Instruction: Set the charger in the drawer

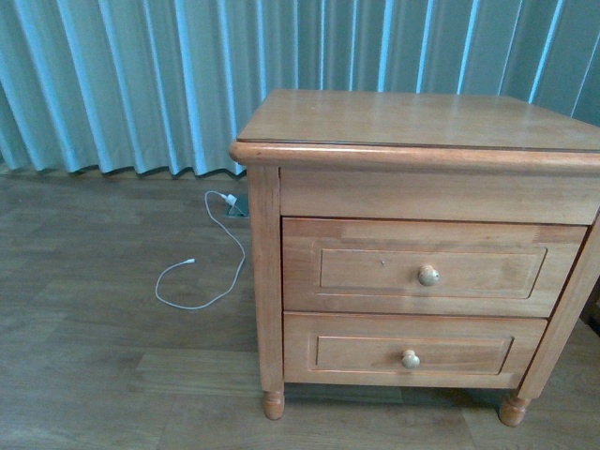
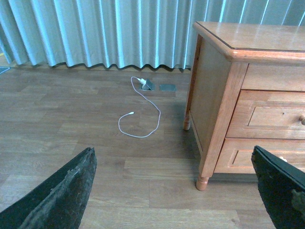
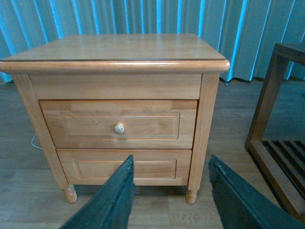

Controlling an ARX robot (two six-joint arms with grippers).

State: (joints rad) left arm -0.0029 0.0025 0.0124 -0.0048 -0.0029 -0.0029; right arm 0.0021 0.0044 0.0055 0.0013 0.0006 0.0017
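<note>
The drawer (image 1: 412, 267) is the taller upper one in a honey-coloured nightstand, and it is closed; its round pale knob (image 1: 428, 275) faces me. It also shows in the right wrist view (image 3: 143, 125) and partly in the left wrist view (image 2: 271, 117). The charger is at a floor socket, in view in the front and left wrist views. My left gripper (image 2: 174, 191) is open and empty above the wooden floor, left of the nightstand. My right gripper (image 3: 169, 191) is open and empty in front of the nightstand, low, before the bottom drawer. Neither arm shows in the front view.
The shorter lower drawer (image 1: 410, 356) is closed. The charger's thin white cable (image 1: 202, 272) lies looped on the floor by a floor socket (image 2: 147, 85). Blue-green curtains (image 1: 141, 75) hang behind. A dark wooden rack (image 3: 279, 143) stands right of the nightstand.
</note>
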